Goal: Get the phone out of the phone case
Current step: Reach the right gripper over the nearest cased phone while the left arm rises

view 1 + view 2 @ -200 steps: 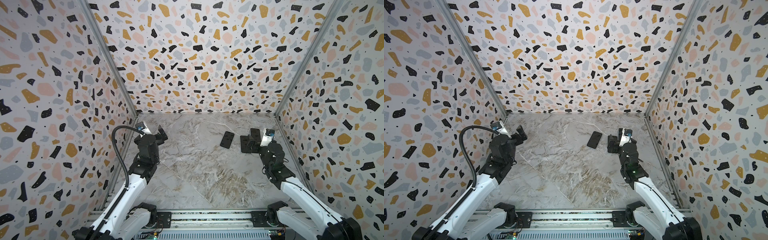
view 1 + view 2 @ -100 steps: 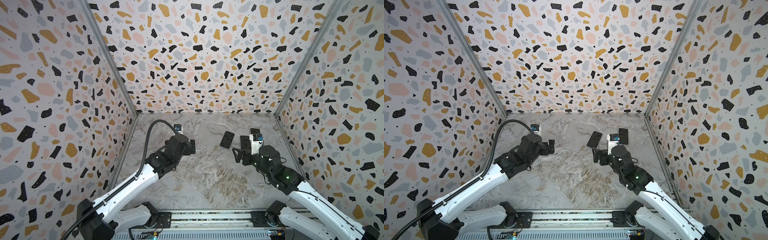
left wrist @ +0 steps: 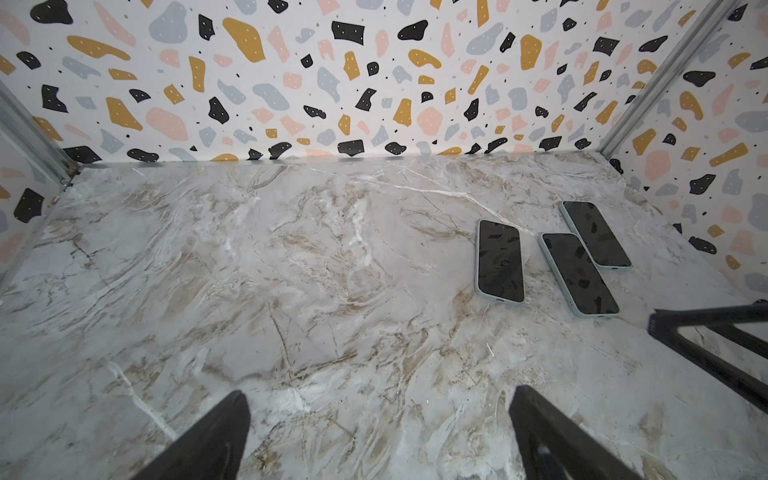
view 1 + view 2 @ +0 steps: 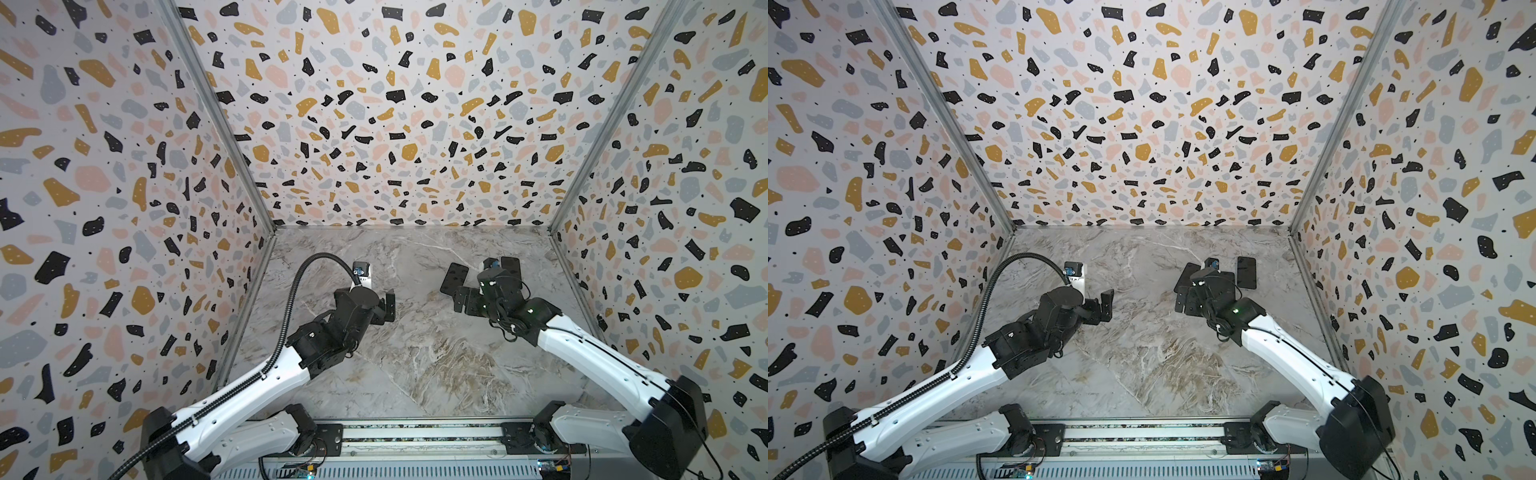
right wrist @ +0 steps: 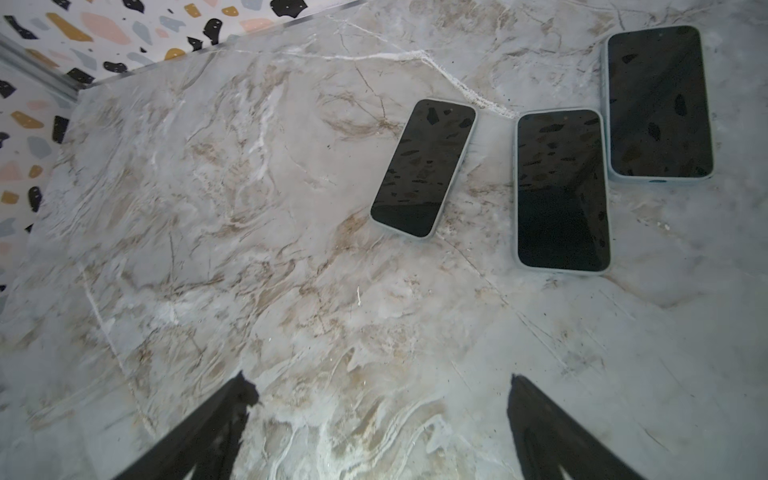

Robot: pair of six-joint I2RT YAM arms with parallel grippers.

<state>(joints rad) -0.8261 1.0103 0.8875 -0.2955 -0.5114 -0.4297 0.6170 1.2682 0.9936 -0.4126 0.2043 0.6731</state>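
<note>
- Three phones (image 5: 424,168), cased and screen-up, lie on the desk (image 5: 249,270) just beyond the right tool (image 5: 382,399).
- It and the left tool (image 3: 378,415) gape wide, empty.
- Pin the slanted phone (image 5: 561,191) (seemingly nearest) by its case (image 5: 561,272); peel one corner.

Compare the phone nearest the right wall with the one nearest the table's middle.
The phone nearest the right wall lies straight, close beside a third phone; the phone nearest the table's middle lies slanted, off by itself. The wall-side one also sits farther back. Both are screen up, dark, in pale cases.
</note>
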